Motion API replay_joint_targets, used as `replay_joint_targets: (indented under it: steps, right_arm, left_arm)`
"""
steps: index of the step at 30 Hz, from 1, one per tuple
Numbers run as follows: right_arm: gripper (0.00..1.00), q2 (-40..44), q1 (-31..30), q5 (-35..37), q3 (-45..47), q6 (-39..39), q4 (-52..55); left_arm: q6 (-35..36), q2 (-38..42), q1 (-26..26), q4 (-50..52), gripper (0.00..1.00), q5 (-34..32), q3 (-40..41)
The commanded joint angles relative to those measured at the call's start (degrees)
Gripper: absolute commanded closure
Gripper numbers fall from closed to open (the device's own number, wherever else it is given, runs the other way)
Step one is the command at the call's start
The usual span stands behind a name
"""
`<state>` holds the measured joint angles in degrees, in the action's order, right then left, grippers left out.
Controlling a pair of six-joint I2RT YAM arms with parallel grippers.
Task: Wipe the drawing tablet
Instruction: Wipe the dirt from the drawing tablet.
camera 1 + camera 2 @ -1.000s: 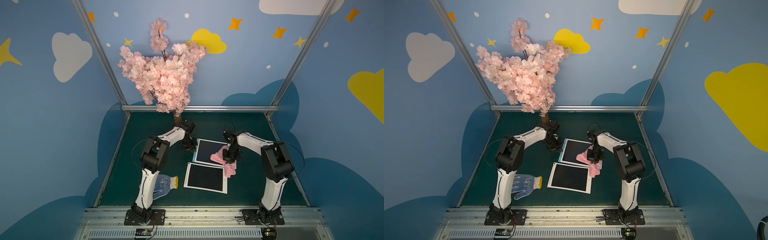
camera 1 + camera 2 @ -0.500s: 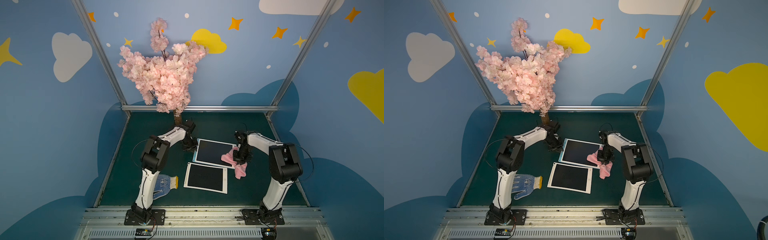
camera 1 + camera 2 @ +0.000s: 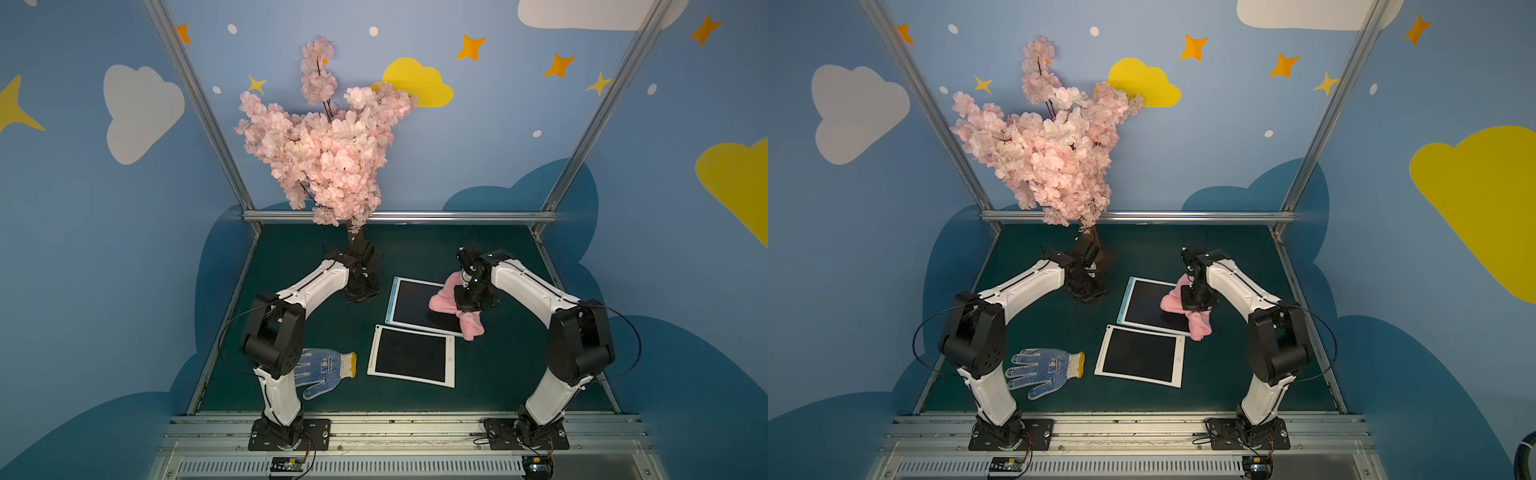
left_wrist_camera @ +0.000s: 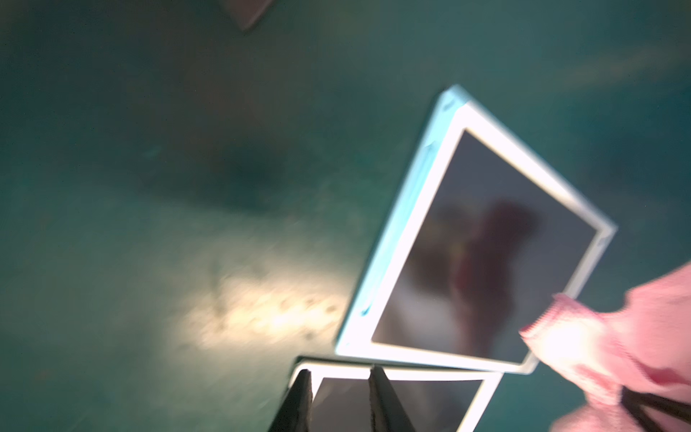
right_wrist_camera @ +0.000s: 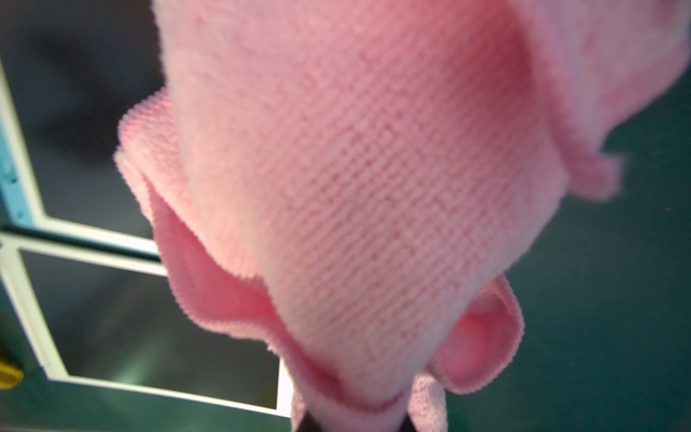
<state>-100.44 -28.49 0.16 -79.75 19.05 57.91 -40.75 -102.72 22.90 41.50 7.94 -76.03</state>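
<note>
In both top views the right gripper (image 3: 471,302), clamped on the pink cloth (image 3: 444,302), has risen above the right rim of the drawing tablet (image 3: 409,305), near the middle of the table (image 3: 498,374). The left wrist view shows the left gripper (image 4: 342,406) slightly parted and empty. In the right wrist view the cloth hangs bunched from the closed jaws.

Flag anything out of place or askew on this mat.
A blue-dotted work glove lies on the mat beside the left arm, unrelated to wiping. The blue-edged tablet sits skewed on the mat, nearly parallel to the white tablet, and the pink cloth hangs over its edge from the right gripper.
</note>
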Motion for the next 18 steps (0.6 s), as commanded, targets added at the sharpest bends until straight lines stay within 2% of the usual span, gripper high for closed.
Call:
replay_joint_targets:
  steps: [1, 6, 10, 14, 18]
  right_arm:
    - [1.00, -0.82, -7.32, -2.55, -1.40, -0.91, -1.09]
    - [1.00, -8.02, -17.95, -6.57, -7.24, 1.97, -2.20]
    - [1.00, -14.12, -24.86, -7.28, -12.23, 4.54, -0.87]
    - [1.00, -18.83, -28.32, -10.36, -15.26, 6.03, -0.29]
    - [1.00, -22.06, -28.79, -11.92, -16.75, 7.20, -0.69]
  left_arm:
    - [-0.89, 3.39, -1.09, -0.53, 0.77, 1.63, 7.48]
    - [-2.47, 8.27, -1.01, -2.15, 0.83, 4.22, 15.28]
    - [-2.58, 8.82, -1.25, -2.44, 0.83, 3.35, 17.40]
    - [-2.36, 8.59, -1.27, -2.91, 0.84, 3.13, 17.33]
    - [-2.13, 9.18, -1.12, -2.87, 0.84, 3.82, 17.50]
